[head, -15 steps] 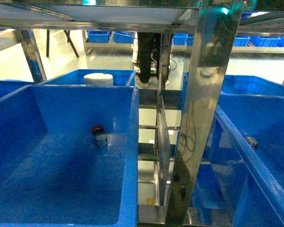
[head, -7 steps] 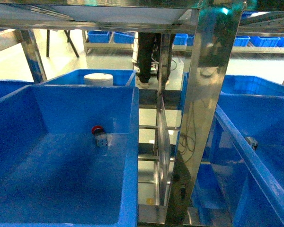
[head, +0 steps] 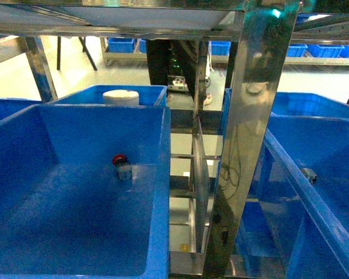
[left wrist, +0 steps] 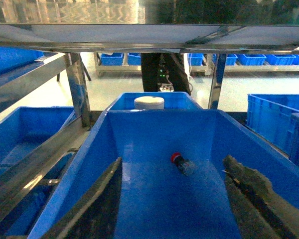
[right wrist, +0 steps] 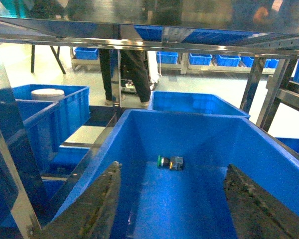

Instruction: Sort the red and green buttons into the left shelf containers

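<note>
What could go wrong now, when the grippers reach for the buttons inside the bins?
1. The red button lies close to the far wall of its blue bin, so the open left gripper may strike that wall.
2. The green button is small and lies on its side; the open right gripper may push it away.
3. The steel shelf hangs low, so lifting could hit it.

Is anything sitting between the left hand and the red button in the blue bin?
Nothing visible does. The open left hand faces the small red-capped push-button across the bare floor of the deep blue plastic bin.
</note>
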